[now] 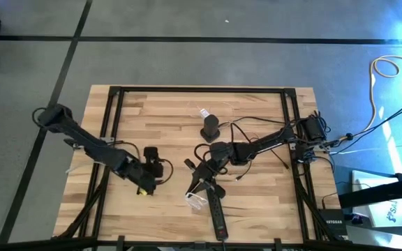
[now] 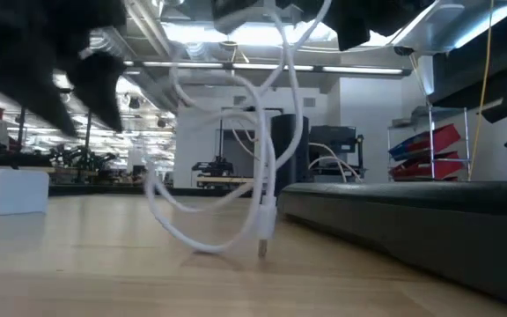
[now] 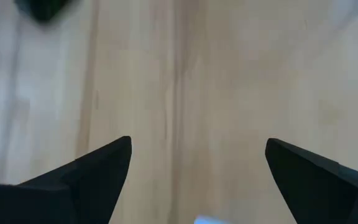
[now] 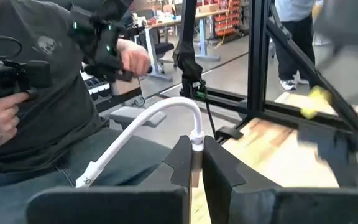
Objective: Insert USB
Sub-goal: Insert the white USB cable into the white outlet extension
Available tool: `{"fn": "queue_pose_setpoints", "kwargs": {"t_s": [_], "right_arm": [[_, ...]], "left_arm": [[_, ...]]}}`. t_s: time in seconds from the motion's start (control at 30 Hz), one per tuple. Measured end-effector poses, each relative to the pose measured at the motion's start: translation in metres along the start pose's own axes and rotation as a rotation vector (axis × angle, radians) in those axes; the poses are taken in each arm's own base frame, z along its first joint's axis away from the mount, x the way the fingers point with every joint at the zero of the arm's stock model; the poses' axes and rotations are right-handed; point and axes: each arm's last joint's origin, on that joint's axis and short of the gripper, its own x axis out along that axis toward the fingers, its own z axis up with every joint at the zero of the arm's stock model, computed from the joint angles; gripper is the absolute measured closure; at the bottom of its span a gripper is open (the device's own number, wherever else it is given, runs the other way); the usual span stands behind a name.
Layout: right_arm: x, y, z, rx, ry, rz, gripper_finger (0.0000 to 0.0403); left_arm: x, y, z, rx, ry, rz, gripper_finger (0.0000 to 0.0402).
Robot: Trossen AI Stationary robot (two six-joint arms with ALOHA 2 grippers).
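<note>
Left gripper (image 1: 147, 187) sits low over the table (image 1: 257, 202), fingers spread wide with just bare wood between them. Going right, the right gripper (image 4: 196, 163) is near the middle, clamped on the plug end of the white cable (image 4: 143, 127). The cable loops down so its far plug (image 2: 262, 247) touches the wood just beside the power strip (image 1: 218, 213). A person (image 4: 36, 106) sits past the table edge.

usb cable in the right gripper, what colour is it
White. The USB cable shows best in the right wrist view, pinched in the right gripper.
</note>
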Motion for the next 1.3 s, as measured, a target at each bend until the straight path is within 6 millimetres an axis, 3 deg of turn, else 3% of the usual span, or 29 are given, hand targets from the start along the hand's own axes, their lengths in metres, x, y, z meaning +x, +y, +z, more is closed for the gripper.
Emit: {"fn": "queue_pose_setpoints", "kwargs": {"t_s": [0.17,0.4,0.77,1.0,1.13,1.3], "right_arm": [[0.0,0.0,-0.002,0.017,0.021,0.003,0.0402],[-0.001,-0.003,-0.011,0.072,0.096,-0.087,0.0402],[-0.001,-0.004,-0.015,0.067,0.131,-0.141,0.0402],[-0.001,-0.005,-0.015,0.065,0.132,-0.176,0.0402],[-0.001,-0.006,-0.015,0.064,0.132,-0.197,0.0402],[-0.001,-0.005,-0.016,0.068,0.138,-0.196,0.0402]], "left_arm": [[-0.021,-0.003,0.024,-0.031,-0.277,-0.052,0.0045],[-0.032,-0.001,0.053,-0.132,-0.556,-0.123,0.0045],[-0.017,0.003,0.063,-0.13,-0.577,-0.329,0.0045],[-0.011,0.0,0.065,-0.095,-0.59,-0.311,0.0048],[-0.002,-0.005,0.066,-0.067,-0.598,-0.297,0.0073],[0.005,-0.008,0.067,-0.043,-0.596,-0.28,0.0136]]}}
